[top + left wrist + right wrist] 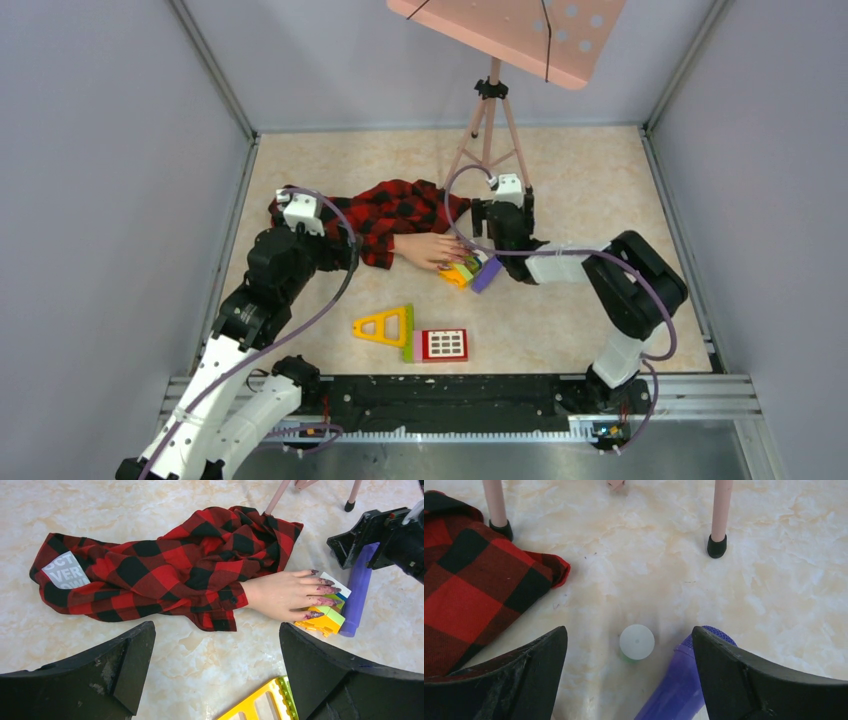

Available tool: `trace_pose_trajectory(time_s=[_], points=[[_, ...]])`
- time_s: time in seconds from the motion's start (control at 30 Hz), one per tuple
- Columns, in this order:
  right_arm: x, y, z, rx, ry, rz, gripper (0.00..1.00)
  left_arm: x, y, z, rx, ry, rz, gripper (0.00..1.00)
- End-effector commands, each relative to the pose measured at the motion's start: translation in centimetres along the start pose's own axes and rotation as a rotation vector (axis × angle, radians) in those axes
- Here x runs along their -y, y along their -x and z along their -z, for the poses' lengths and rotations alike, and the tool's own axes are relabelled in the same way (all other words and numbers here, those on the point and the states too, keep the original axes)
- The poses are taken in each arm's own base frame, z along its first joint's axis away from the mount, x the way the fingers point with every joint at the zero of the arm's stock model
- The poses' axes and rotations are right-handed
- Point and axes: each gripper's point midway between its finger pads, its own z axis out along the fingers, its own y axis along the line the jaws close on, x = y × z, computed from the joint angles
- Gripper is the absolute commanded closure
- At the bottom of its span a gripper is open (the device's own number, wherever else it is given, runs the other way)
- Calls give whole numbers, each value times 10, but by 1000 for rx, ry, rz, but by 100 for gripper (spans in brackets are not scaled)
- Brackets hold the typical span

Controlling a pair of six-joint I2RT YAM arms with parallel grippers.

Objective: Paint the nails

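The flesh-coloured mannequin hand (280, 595) lies palm down, its red-and-black plaid sleeve (165, 570) spread out to the left. Its nails (325, 590) are dark purplish with smeared paint, and the fingertips rest on a stack of coloured blocks (325, 621). My left gripper (215, 672) hovers open near the sleeve, holding nothing. My right gripper (629, 675) is open over a small bottle (637, 641) with a pale cap top and green below. A purple cylinder (676, 685) lies against its right finger. From above, the right gripper (500, 214) sits just beyond the fingertips.
A pink tripod stand (490, 130) stands behind the hand, and its feet (716, 545) are close ahead of my right gripper. A yellow triangle frame (385, 326) and a red window tile (443, 344) lie nearer the front. Grey walls enclose the table.
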Motion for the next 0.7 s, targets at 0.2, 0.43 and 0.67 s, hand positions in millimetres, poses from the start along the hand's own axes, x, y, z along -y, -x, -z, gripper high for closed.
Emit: trace_pose_trajectory(time_s=[0.2, 0.43, 0.67], points=[[1, 70, 42, 12, 135, -47, 5, -3, 10, 0, 32, 13, 2, 1], [47, 59, 61, -101, 190, -209, 4, -20, 5, -6, 4, 72, 47, 1], [127, 44, 86, -168, 103, -376, 3, -64, 2, -11, -38, 225, 155, 1]])
